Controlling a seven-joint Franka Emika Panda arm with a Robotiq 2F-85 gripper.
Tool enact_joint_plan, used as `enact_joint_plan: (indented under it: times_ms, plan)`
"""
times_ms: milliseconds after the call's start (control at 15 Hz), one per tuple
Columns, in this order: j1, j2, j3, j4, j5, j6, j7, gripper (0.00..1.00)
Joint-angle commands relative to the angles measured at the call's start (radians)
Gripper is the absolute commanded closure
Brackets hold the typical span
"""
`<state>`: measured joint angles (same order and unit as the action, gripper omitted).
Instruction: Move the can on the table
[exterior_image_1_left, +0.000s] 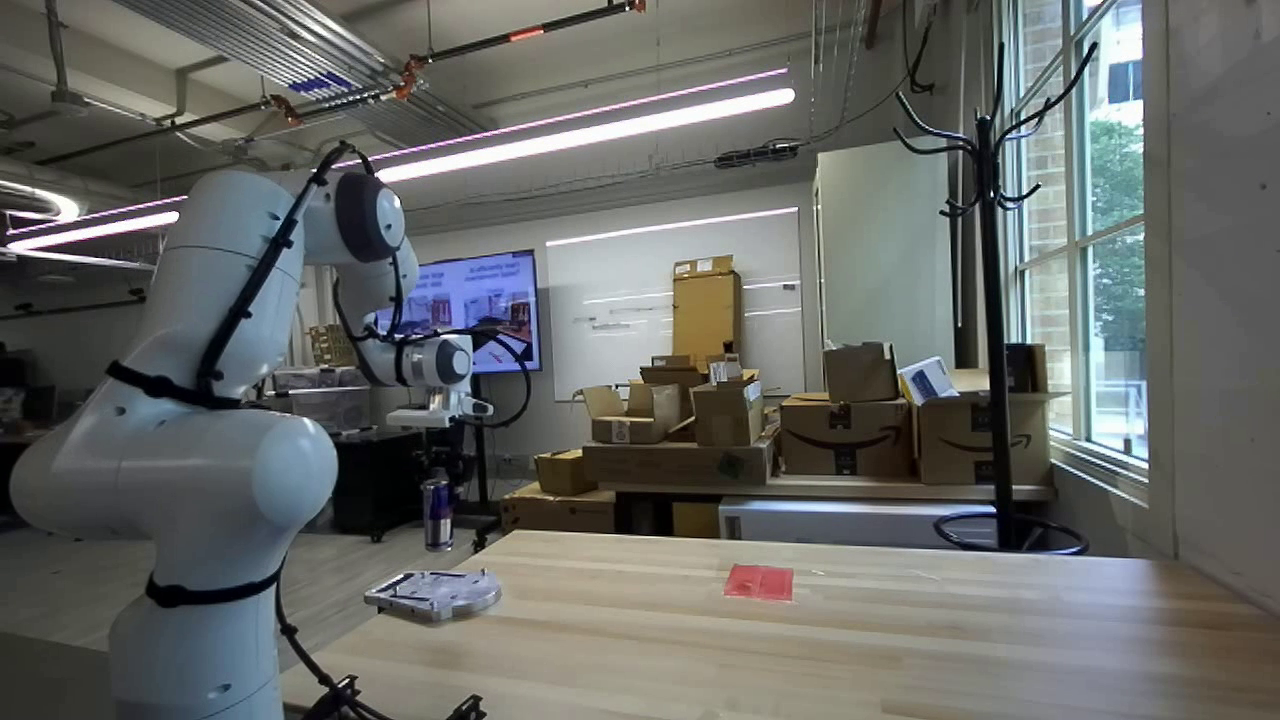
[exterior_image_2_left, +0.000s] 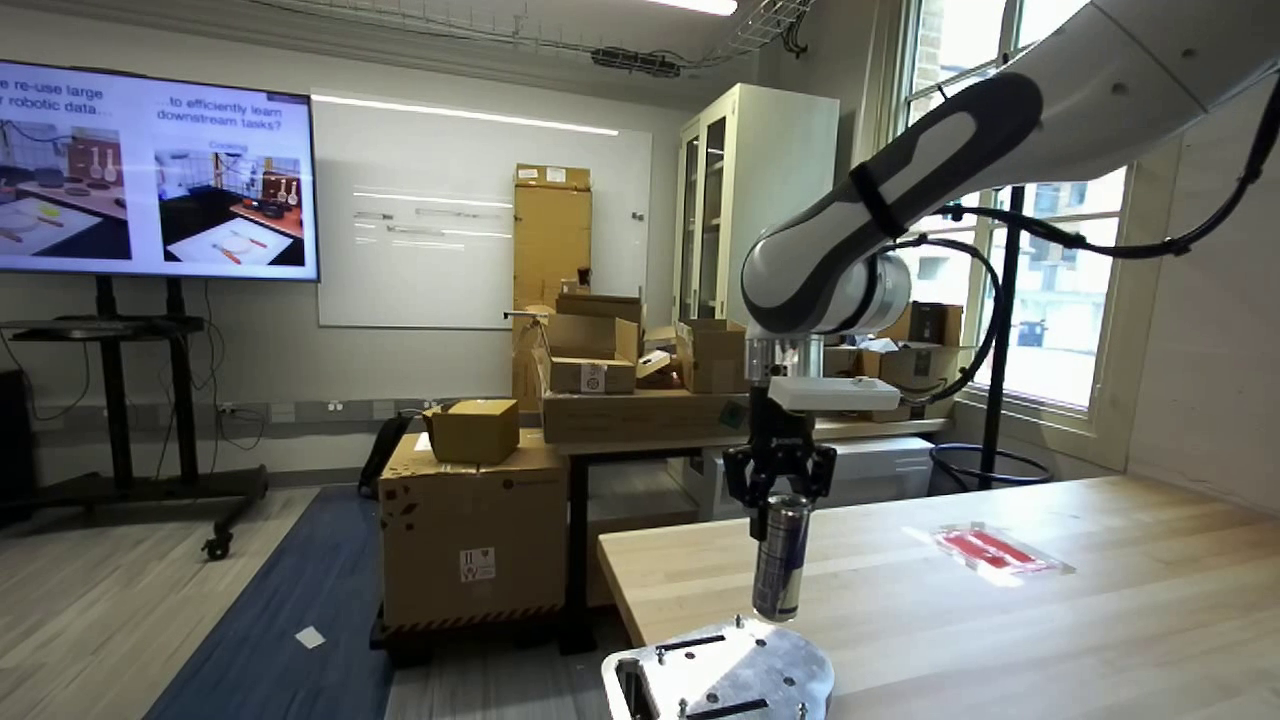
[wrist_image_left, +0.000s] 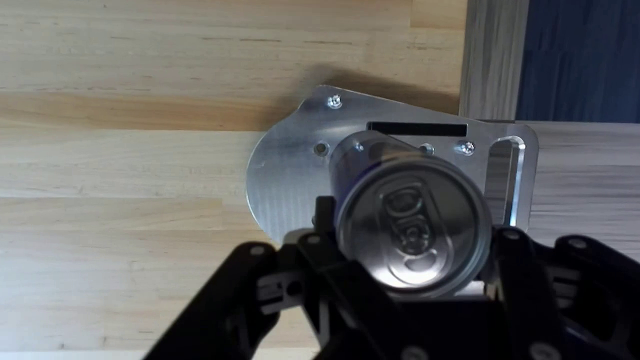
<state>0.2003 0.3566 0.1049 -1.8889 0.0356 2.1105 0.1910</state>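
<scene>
A slim silver and blue can (exterior_image_2_left: 781, 572) hangs in the air, held by my gripper (exterior_image_2_left: 782, 503). The can also shows in an exterior view (exterior_image_1_left: 438, 518), with a gap between its bottom and the metal plate below. In the wrist view the can's top with its pull tab (wrist_image_left: 414, 232) sits between the two black fingers, which press on its sides. The can leans slightly in an exterior view. The wooden table (exterior_image_1_left: 900, 650) lies below and to the side. In an exterior view the gripper's dark fingers are hard to make out against the dark background.
A silver metal plate (wrist_image_left: 287, 175) with bolts, slots and a handle cutout lies at the table's edge, partly over it; it shows in both exterior views (exterior_image_1_left: 435, 594) (exterior_image_2_left: 720, 672). A red taped patch (exterior_image_1_left: 758, 582) lies flat on the table. Cardboard boxes (exterior_image_1_left: 845, 435) stand behind.
</scene>
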Motion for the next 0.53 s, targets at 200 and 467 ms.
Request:
enact_joint_plan:
  times_ms: [200, 467]
  plan:
    - [0.027, 0.19, -0.006, 0.236, -0.036, -0.065, 0.027, 0.67]
    - [0.042, 0.276, -0.003, 0.295, -0.024, -0.067, 0.021, 0.67]
